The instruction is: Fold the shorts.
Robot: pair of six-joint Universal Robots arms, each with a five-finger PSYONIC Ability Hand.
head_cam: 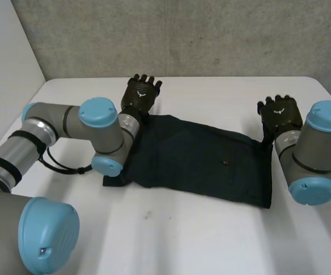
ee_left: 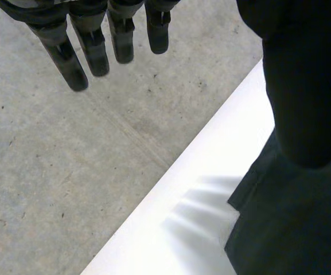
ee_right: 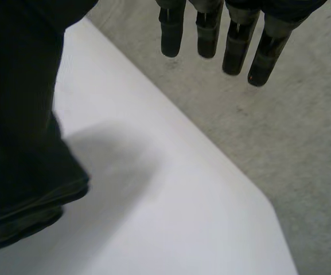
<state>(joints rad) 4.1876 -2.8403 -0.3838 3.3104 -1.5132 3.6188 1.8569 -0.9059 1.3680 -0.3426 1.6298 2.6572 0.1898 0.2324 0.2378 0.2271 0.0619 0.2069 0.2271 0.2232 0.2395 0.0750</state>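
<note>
My left hand (head_cam: 142, 93) is held wide: the fingers (ee_left: 90, 48) are straight and spread, the thumb stands well apart from them, and nothing lies between them. It is over the far left corner of the shorts (head_cam: 197, 160), and I cannot tell whether the thumb touches the cloth. My right hand (head_cam: 280, 113) is just as wide, its fingers straight and side by side, its thumb away from them and holding nothing, at the far right corner of the same garment. Between my two hands the shorts lie flat on the white table (head_cam: 211, 240), across its middle. They are dark, almost black, and make a long, roughly four-sided shape that runs from the left, where its far edge is farther off, down to a nearer right end. The surface is mostly smooth with a few shallow creases. A small round button (head_cam: 225, 162) shows right of the middle, the near left corner is slightly bunched, and a stitched hem shows at the right end beside my right thumb. Beyond the table's far edge rises a grey concrete wall (head_cam: 182, 34).
</note>
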